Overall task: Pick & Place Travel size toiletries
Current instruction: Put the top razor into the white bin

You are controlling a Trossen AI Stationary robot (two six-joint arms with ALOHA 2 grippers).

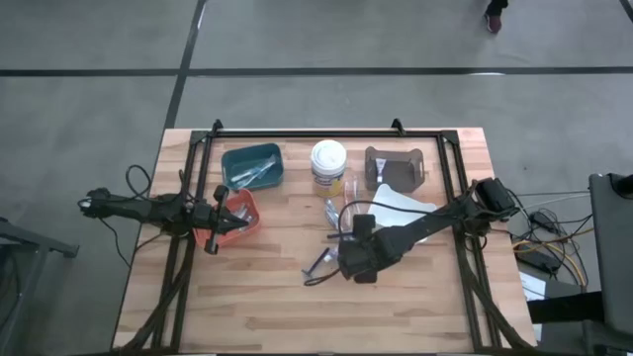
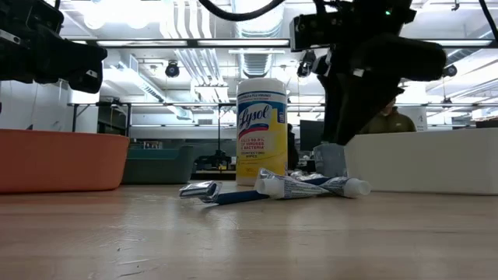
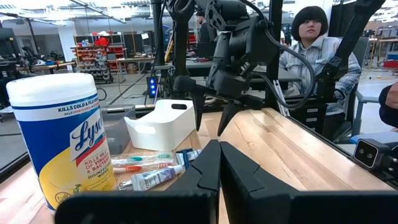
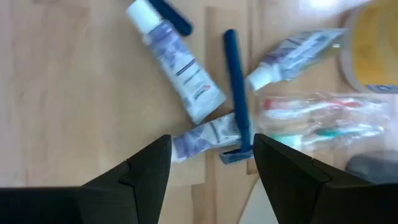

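The right gripper (image 4: 211, 165) hangs half open and empty over the toiletry pile, its fingers straddling a blue razor (image 4: 237, 93) at frame centre. White tubes (image 4: 177, 62) lie touching it, and wrapped toothbrushes (image 4: 323, 118) sit to the right. This looks like the approach step of a pick. Next, it should descend squarely and close on one item without catching its neighbours. The left gripper (image 1: 220, 210), fully closed with nothing in it, waits above the orange bin (image 1: 247, 222) at the high view's left on the worktop (image 1: 297, 307).
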